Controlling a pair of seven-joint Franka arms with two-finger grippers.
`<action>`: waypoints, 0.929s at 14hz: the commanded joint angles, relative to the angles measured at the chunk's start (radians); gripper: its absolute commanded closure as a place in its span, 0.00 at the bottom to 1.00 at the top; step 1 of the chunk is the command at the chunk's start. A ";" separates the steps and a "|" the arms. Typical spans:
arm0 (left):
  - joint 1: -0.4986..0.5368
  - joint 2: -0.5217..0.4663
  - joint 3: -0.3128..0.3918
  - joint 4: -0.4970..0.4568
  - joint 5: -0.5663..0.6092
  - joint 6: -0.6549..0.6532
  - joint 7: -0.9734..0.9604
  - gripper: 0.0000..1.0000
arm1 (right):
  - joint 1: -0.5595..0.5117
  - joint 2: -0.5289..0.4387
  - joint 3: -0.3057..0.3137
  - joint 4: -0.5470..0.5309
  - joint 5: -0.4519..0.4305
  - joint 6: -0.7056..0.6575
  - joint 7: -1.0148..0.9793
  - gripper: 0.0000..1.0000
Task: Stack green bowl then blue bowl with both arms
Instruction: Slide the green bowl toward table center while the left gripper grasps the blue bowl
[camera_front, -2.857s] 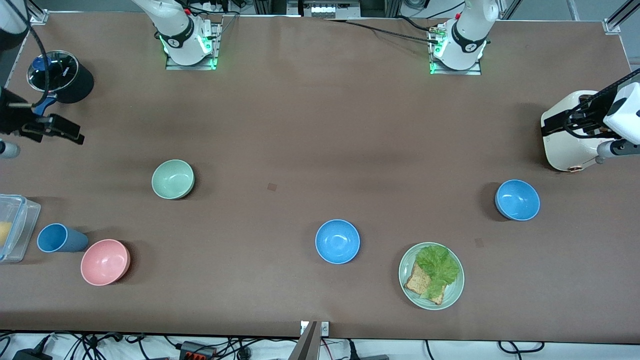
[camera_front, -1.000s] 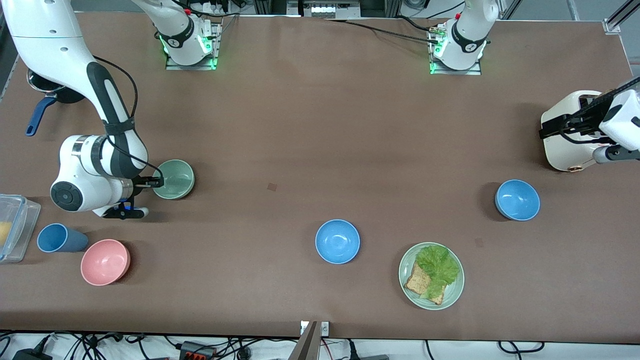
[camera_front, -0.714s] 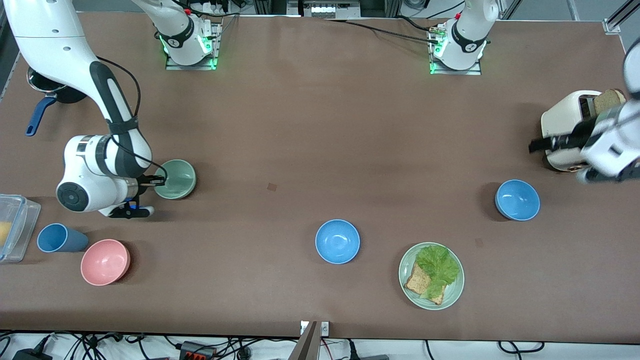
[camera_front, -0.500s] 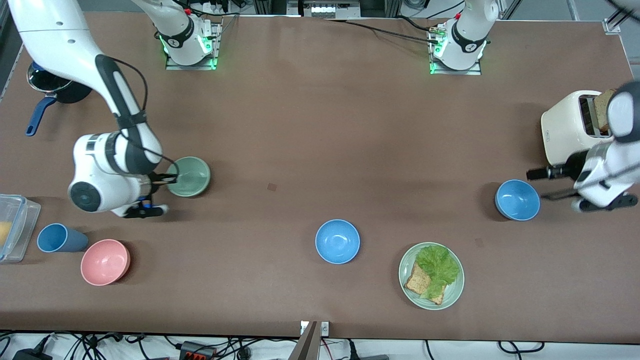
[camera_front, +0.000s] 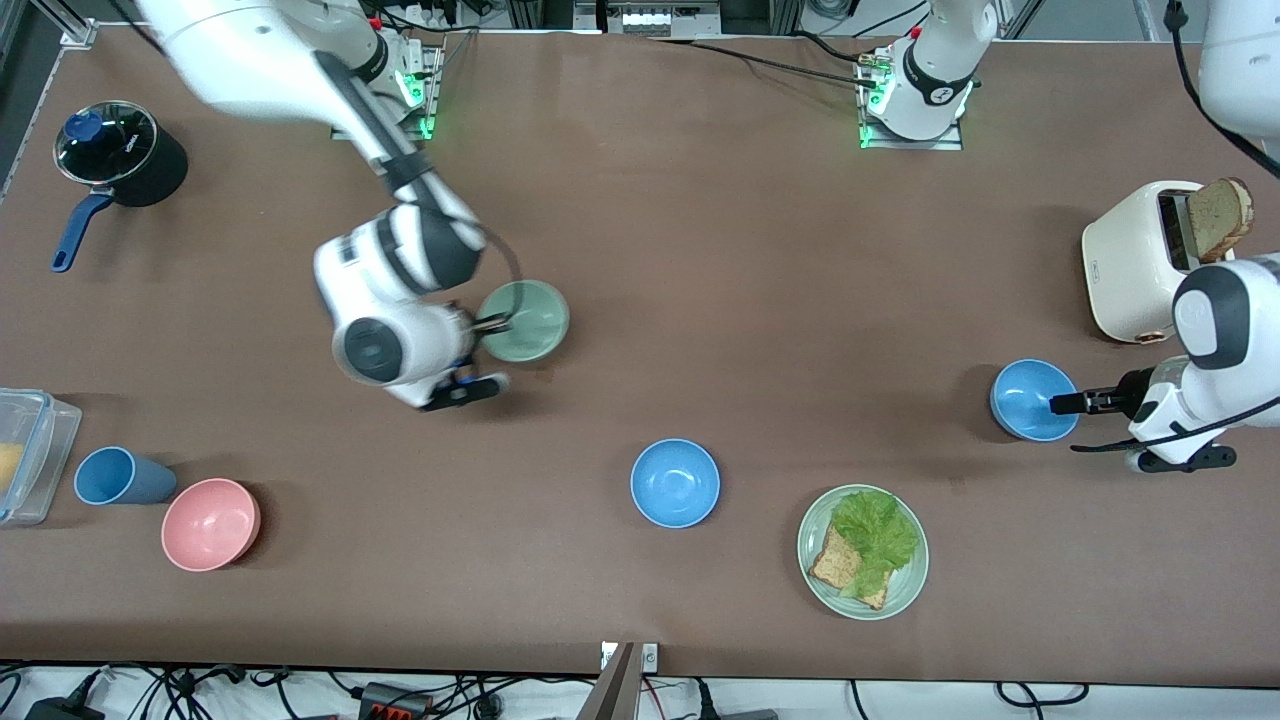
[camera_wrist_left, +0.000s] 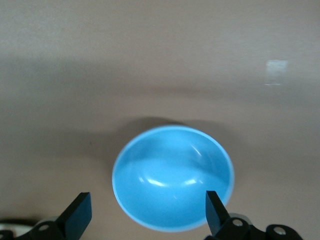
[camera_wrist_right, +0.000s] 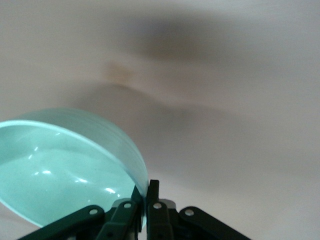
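The green bowl (camera_front: 527, 320) hangs tilted in my right gripper (camera_front: 490, 323), which is shut on its rim and holds it over the table, between the right arm's end and the middle. In the right wrist view the bowl (camera_wrist_right: 65, 170) fills one corner, its rim pinched by the gripper (camera_wrist_right: 147, 194). My left gripper (camera_front: 1062, 403) is open at the rim of a blue bowl (camera_front: 1033, 400) near the left arm's end. In the left wrist view the fingertips (camera_wrist_left: 79, 214) stand wide apart, one over that bowl's edge and the other outside it. A second blue bowl (camera_front: 675, 483) sits near the table's middle.
A pale-green plate (camera_front: 806, 548) with lettuce and toast lies nearer the camera than the left gripper's bowl. A white toaster (camera_front: 1130, 260) holds a slice of bread. A pot (camera_front: 120, 150), a blue cup (camera_front: 115, 477), a pink bowl (camera_front: 210, 524) and a clear container (camera_front: 25, 455) stand at the right arm's end.
My right gripper closed on the green bowl and carried it toward the table's middle. My left arm swung down from by the toaster to the blue bowl's rim.
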 joint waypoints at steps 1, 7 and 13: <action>0.016 0.049 -0.005 0.022 0.013 0.028 0.088 0.00 | 0.085 0.033 -0.009 0.018 0.043 0.060 0.119 1.00; 0.040 0.081 -0.002 0.006 0.013 0.058 0.153 0.09 | 0.250 0.130 -0.009 0.032 0.043 0.272 0.354 1.00; 0.043 0.087 -0.004 -0.053 0.013 0.127 0.186 0.60 | 0.243 0.125 -0.010 0.100 0.025 0.255 0.438 0.00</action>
